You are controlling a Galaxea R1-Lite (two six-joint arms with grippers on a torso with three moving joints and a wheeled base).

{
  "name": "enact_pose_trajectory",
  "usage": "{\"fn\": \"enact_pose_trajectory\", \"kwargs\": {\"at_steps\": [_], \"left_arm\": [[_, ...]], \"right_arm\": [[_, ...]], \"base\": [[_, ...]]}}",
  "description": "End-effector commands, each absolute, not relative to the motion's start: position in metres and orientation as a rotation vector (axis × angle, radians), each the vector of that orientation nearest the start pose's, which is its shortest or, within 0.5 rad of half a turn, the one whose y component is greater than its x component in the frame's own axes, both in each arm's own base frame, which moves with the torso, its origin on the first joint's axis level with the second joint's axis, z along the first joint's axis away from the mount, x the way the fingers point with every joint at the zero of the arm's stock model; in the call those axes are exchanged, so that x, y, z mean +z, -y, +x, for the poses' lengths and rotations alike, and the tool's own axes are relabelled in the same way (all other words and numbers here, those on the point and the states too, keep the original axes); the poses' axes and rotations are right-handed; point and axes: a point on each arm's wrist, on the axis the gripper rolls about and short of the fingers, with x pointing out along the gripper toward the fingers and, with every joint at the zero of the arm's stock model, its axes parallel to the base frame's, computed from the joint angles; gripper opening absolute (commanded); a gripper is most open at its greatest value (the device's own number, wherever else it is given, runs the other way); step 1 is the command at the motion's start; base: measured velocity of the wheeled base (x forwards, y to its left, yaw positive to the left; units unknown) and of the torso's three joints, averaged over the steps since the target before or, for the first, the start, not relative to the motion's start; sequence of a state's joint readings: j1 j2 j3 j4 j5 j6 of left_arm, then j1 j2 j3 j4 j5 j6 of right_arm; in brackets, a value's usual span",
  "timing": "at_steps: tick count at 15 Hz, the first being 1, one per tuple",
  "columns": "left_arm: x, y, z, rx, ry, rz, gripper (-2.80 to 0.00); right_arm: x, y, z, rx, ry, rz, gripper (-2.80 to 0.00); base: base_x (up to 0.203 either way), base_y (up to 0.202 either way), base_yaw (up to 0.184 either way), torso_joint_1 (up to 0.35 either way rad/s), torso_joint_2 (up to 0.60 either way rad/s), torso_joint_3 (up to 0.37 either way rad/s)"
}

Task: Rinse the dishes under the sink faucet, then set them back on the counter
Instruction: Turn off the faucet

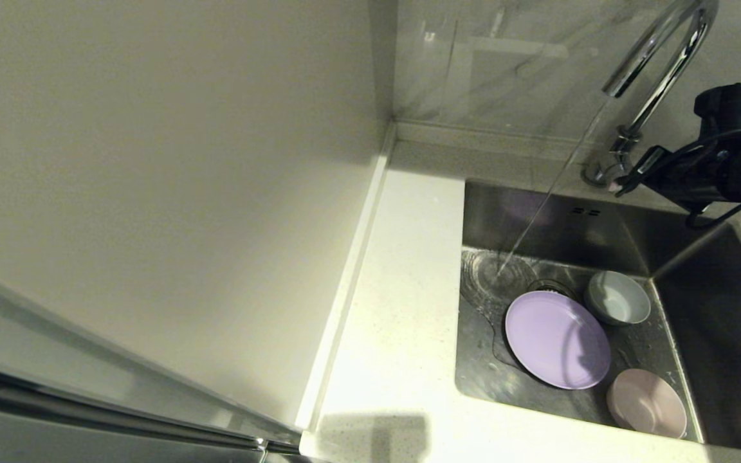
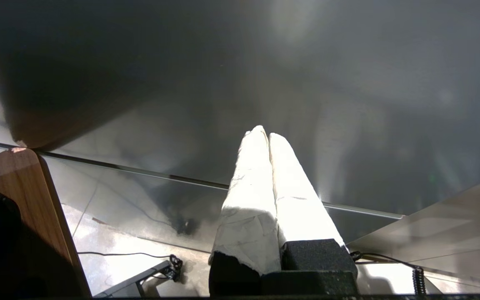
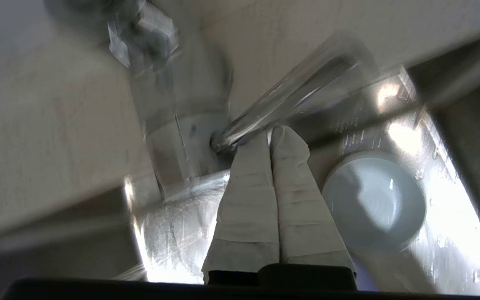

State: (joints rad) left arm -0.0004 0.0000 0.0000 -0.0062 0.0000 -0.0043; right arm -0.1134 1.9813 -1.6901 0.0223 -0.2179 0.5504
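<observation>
Dishes lying in the steel sink (image 1: 698,334), set into the white worktop (image 1: 402,308): lavender plate (image 1: 557,339) flat on the basin floor just past the drain, bluish-white bowl (image 1: 618,297) upright beside it toward the back wall, pale pink bowl (image 1: 647,403) at the front edge, near the plate. Water running in a thin slanted stream (image 1: 538,212) from the chrome faucet (image 1: 657,61), striking the basin floor left of the plate, none of the dishes under it. Right end effector (image 1: 616,187), padded fingers pressed together and empty, tip at the faucet base by the side lever (image 3: 290,96). Left end effector (image 2: 267,135) parked away from the sink, fingers together, holding nothing.
</observation>
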Motion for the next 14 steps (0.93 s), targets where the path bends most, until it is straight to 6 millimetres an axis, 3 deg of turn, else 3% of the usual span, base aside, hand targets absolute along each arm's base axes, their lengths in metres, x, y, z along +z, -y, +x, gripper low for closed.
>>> {"fn": "enact_pose_trajectory", "kwargs": {"at_steps": [1, 9, 14], "left_arm": [[0.075, 0.000, -0.023, 0.000, 0.003, -0.005, -2.80], [0.075, 0.000, -0.023, -0.001, 0.004, -0.005, -2.80], [0.075, 0.000, -0.023, 0.000, 0.003, -0.005, -2.80]], "right_arm": [[0.271, 0.052, 0.407, -0.408, -0.173, 0.527, -2.80], [0.269, 0.051, 0.408, -0.426, -0.174, 0.522, -2.80], [0.276, 0.068, 0.377, -0.482, -0.191, 0.456, -2.80]], "base": [[0.000, 0.000, 0.000, 0.000, 0.00, 0.000], [0.000, 0.000, 0.000, 0.000, 0.00, 0.000], [0.000, 0.000, 0.000, 0.000, 0.00, 0.000]]}}
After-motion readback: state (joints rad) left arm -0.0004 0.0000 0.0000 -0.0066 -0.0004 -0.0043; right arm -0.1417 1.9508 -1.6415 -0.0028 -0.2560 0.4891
